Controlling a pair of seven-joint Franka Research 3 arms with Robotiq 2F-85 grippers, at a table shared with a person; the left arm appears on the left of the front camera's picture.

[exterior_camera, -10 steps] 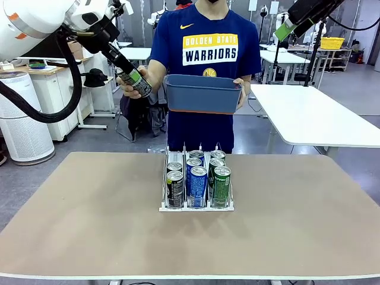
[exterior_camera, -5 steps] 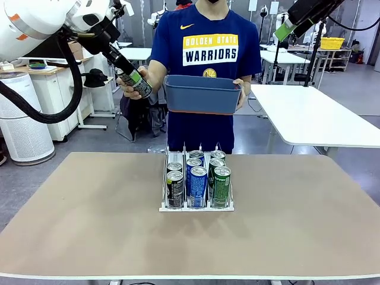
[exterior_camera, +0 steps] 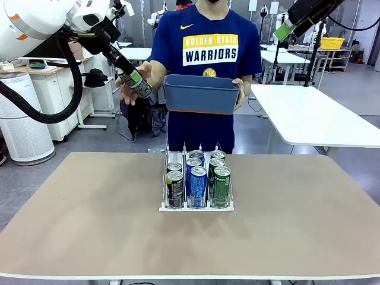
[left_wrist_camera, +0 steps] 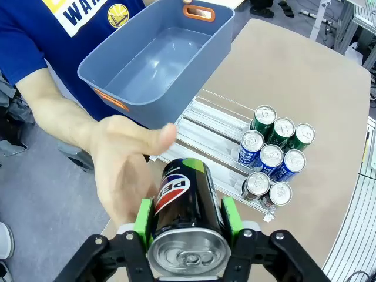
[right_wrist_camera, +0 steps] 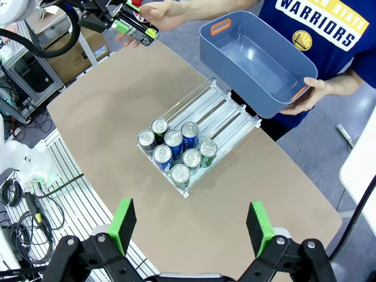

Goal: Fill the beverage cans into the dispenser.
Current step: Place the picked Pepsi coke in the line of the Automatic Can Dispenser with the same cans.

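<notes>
My left gripper [exterior_camera: 136, 81] is shut on a black beverage can [exterior_camera: 141, 86], held tilted in the air beyond the table's far left edge. In the left wrist view the can [left_wrist_camera: 185, 197] sits between the green pads [left_wrist_camera: 143, 220], silver top toward the camera. The person's hand [left_wrist_camera: 126, 165] is spread open just behind it, apart from the can. The dispenser [exterior_camera: 196, 208] stands mid-table with several beverage cans [exterior_camera: 198, 181] at the near end of its three lanes; the far halves of the lanes [right_wrist_camera: 220, 114] are bare. My right gripper [right_wrist_camera: 191, 222] hangs open high above the table.
The person stands at the far side and holds an empty blue bin [exterior_camera: 202, 94] with an orange handle [left_wrist_camera: 198, 12] in the other hand, above the dispenser's far end. A white table [exterior_camera: 314, 119] stands at the back right. Bare tabletop [exterior_camera: 89, 208] surrounds the dispenser.
The person's hand, wrapped around the black can before, has opened and let go. My left gripper keeps the can in the same place. The right arm has not moved.
</notes>
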